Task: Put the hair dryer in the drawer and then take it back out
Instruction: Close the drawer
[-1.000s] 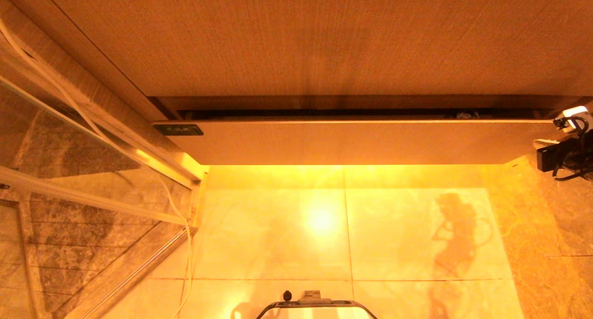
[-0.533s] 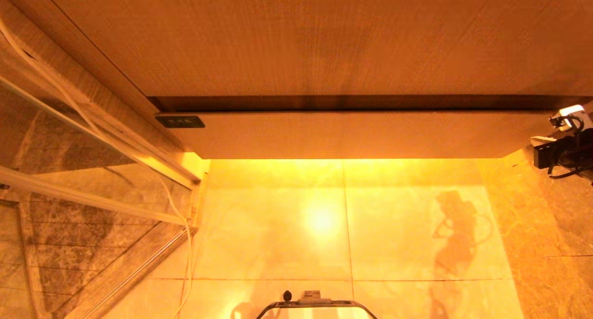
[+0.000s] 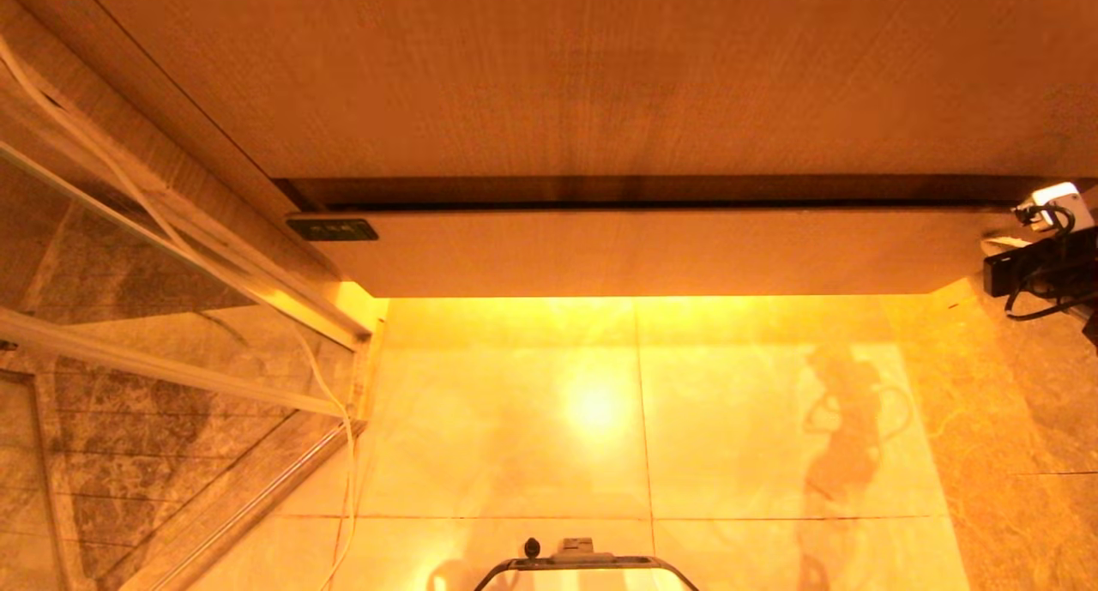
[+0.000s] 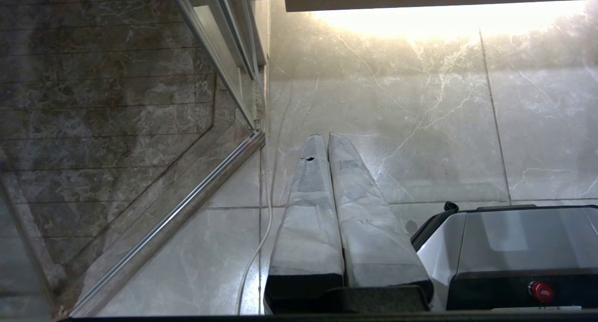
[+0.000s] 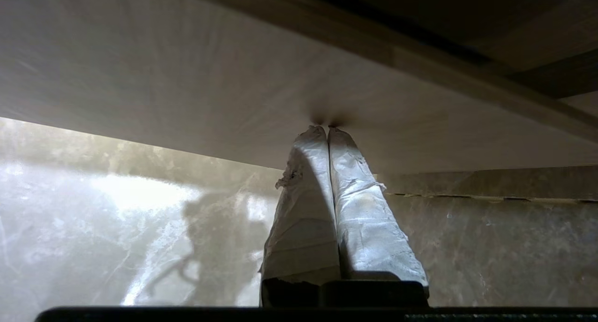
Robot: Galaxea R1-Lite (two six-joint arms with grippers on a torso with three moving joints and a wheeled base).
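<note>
The drawer (image 3: 652, 252) is pushed in almost flush under the countertop, with only a thin dark slit along its top edge. Its small black label (image 3: 332, 229) sits at the left end. The hair dryer is hidden from every view. My right gripper (image 3: 992, 250) is at the drawer's right end, shut and holding nothing. In the right wrist view its taped fingertips (image 5: 327, 127) press against the drawer front (image 5: 187, 79). My left gripper (image 4: 325, 136) hangs shut and empty over the floor, parked beside the robot base.
The wooden countertop (image 3: 600, 76) overhangs the drawer. A glass shower door (image 3: 129, 316) with a metal rail stands on the left, and a white cable (image 3: 343, 454) runs down beside it. Glossy floor tiles (image 3: 729, 419) lie below. The robot base (image 4: 514, 247) is close underneath.
A second ago the drawer stood ajar with a narrow dark gap. It has slid in until almost flush, and my right gripper has followed its front inward.
</note>
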